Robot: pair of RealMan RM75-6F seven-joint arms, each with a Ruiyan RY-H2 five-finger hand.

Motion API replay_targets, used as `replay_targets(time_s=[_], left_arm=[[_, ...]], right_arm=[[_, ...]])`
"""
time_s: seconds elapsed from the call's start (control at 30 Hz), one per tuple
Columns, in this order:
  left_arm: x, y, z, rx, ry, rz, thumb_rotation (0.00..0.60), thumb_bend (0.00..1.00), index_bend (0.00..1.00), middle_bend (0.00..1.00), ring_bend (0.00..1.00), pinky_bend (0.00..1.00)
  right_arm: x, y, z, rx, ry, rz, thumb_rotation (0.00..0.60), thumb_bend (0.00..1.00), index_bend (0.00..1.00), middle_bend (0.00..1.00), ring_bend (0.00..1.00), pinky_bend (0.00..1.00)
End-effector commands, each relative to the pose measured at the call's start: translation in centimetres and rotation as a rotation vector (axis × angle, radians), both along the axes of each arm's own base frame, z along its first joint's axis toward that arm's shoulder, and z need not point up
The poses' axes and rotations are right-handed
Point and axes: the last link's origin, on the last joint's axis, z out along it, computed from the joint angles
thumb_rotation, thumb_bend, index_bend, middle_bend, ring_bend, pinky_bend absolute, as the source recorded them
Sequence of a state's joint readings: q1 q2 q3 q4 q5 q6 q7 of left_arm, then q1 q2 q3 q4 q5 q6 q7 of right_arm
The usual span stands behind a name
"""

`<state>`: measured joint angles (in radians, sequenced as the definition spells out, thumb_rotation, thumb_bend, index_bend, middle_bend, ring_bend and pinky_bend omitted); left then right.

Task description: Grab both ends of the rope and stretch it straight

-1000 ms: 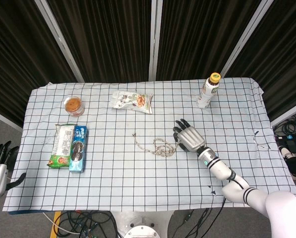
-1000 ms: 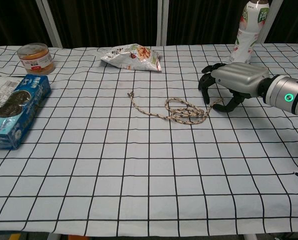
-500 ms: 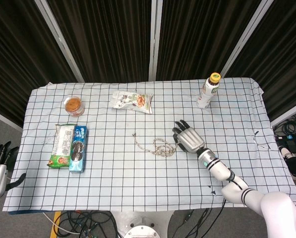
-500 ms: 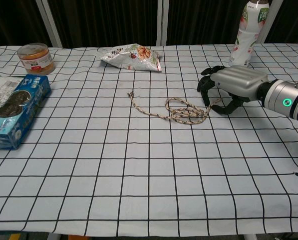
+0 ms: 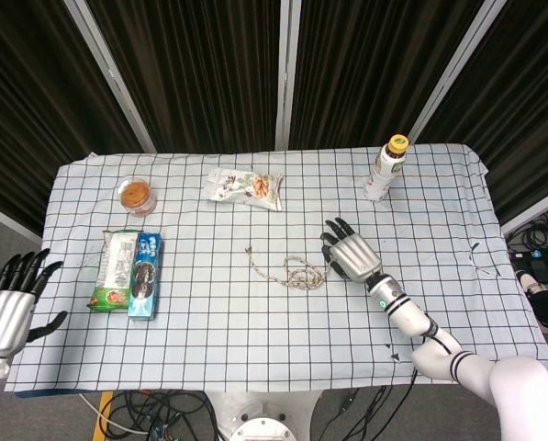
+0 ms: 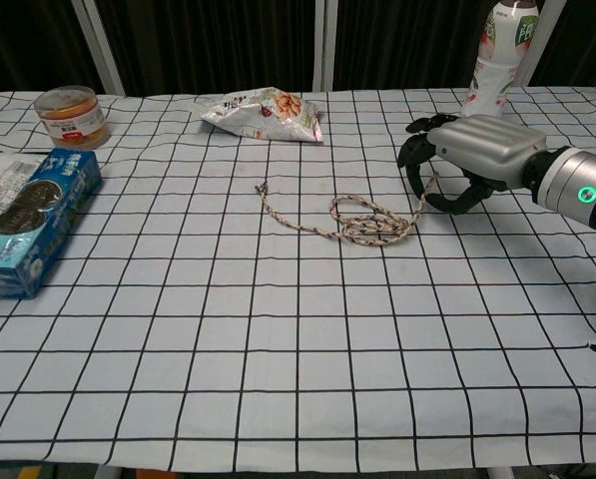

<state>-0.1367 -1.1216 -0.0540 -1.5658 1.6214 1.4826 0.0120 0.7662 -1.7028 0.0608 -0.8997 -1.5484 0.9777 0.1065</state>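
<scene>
Right hand [image 6: 465,165] had its fingers curled round the near end of the rope [image 6: 362,222], which rose off the cloth into the fingers in the chest view; you held it by that end, raised just enough that the strand could pull clear of the tangle. Rope's middle lay bunched in loops on the desk [image 6: 278,339], the far end [image 6: 264,190] trailing free toward the left, untouched. Left hand [image 5: 12,308] hung off the desk's left edge, fingers spread wide, holding nothing, well apart from the rope. Judged: one end secured, the other not yet. You would need the left hand brought across past the cookie box [image 5: 143,274] to that loose end.
</scene>
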Motion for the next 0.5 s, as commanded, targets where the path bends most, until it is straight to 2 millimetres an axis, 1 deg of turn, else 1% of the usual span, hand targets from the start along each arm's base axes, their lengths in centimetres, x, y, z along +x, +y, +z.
replay_targets(time_s=[0.03, 0.1, 0.13, 0.2, 0.3, 0.37, 0.5], left_arm=[[3.6, 3.1, -0.5, -0.109, -0.035, -0.168, 0.600, 0.16, 0.20, 0.04, 0.00, 0.00], [5.4, 4.9, -1.1, -0.159, -0.055, -0.241, 0.600, 0.16, 0.24, 0.07, 0.00, 0.00], [6.6, 6.2, -1.7, -0.193, -0.068, -0.275, 0.600, 0.16, 0.25, 0.09, 0.00, 0.00], [8.3, 8.2, -2.8, -0.252, -0.081, -0.307, 0.600, 0.17, 0.28, 0.11, 0.01, 0.00], [10.8, 11.6, -5.3, -0.347, -0.093, -0.317, 0.600, 0.18, 0.30, 0.13, 0.02, 0.00], [12.2, 13.4, -7.2, -0.394, -0.087, -0.317, 0.600, 0.19, 0.32, 0.13, 0.02, 0.00], [14.2, 15.6, -10.6, -0.451, -0.040, -0.332, 0.600, 0.20, 0.35, 0.13, 0.02, 0.00]], right_arm=[[0.3, 0.3, 1.7, -0.029, -0.013, -0.001, 0.600, 0.43, 0.63, 0.24, 0.00, 0.00], [0.5, 0.5, 2.1, -0.037, -0.012, -0.001, 0.600, 0.44, 0.64, 0.24, 0.00, 0.00], [0.6, 0.6, 2.4, -0.042, -0.009, -0.001, 0.600, 0.44, 0.64, 0.24, 0.00, 0.00], [0.7, 0.8, 2.6, -0.047, -0.009, -0.004, 0.600, 0.44, 0.64, 0.24, 0.00, 0.00], [0.9, 1.3, 2.9, -0.056, -0.011, -0.003, 0.600, 0.44, 0.64, 0.24, 0.00, 0.00], [1.0, 1.5, 3.2, -0.063, -0.009, -0.001, 0.600, 0.45, 0.64, 0.23, 0.00, 0.00], [1.0, 1.7, 3.6, -0.071, -0.001, -0.004, 0.600, 0.45, 0.64, 0.23, 0.00, 0.00]])
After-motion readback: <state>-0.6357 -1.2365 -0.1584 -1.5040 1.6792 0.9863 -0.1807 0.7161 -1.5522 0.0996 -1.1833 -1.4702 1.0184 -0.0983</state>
